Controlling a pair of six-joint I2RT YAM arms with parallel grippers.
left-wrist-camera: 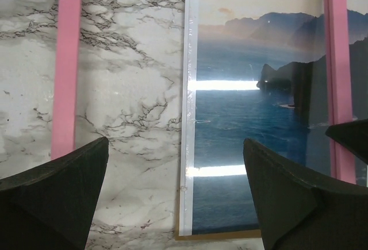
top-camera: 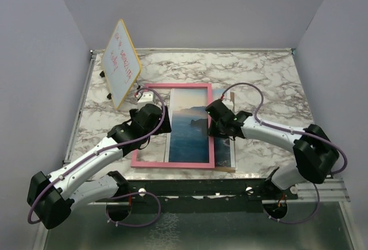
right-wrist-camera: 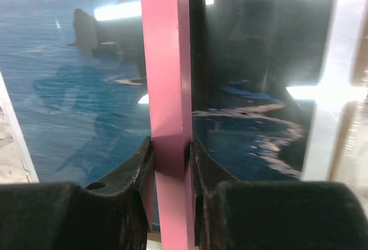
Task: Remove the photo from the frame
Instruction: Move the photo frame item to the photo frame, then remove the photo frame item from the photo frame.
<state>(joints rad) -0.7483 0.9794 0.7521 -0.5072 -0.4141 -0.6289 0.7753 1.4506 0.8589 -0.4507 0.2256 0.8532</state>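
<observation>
The right arm (top-camera: 270,132) has its jaws clamped across the right pink rail of the frame (right-wrist-camera: 167,60). The left arm (top-camera: 103,152) hovers with jaws wide apart over bare tabletop (left-wrist-camera: 126,89) inside the frame. The photo (top-camera: 190,129), its long axis running near to far, lies just to their right, partly slid out under that rail.

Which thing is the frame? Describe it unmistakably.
In the middle of the marble table lies a thin pink rectangle: the frame. The right gripper pinches its right bar. Unlike the yellow-edged whiteboard propped at the back left, it lies flat, with the seascape photo partly under it.
</observation>
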